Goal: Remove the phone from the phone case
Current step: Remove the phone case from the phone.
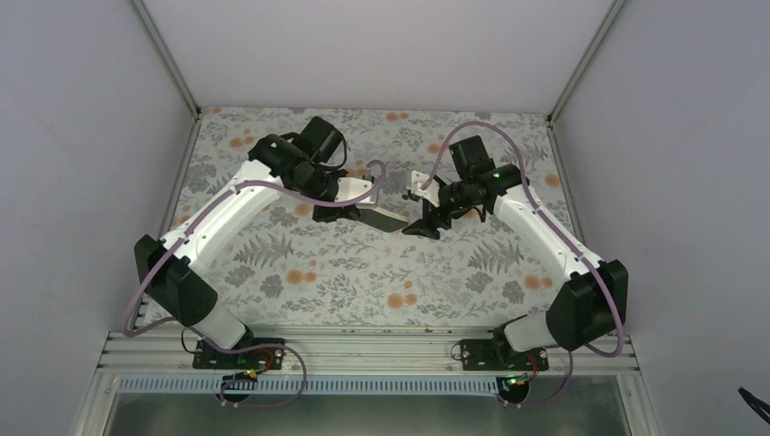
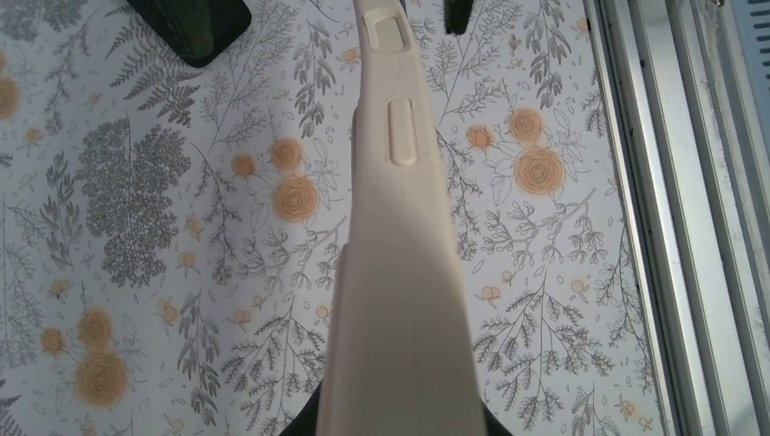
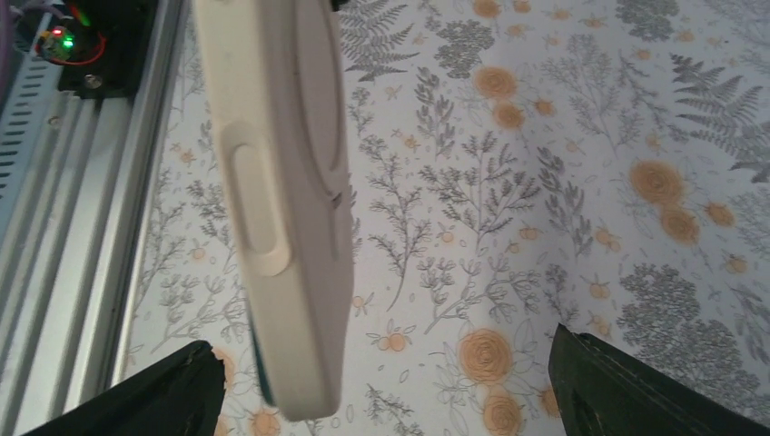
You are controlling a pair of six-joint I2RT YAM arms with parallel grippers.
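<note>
My left gripper is shut on a cream phone case and holds it above the table, its long edge up. In the left wrist view the case runs from my left gripper up the frame, its side buttons showing. My right gripper is open at the case's free end. In the right wrist view the case hangs between the wide-open fingers, nearer the left one and touching neither; the right gripper is empty. A thin teal edge of the phone shows along the case.
The table has a floral cloth. An aluminium rail runs along the near edge by the arm bases. Grey walls close in the left, right and back sides.
</note>
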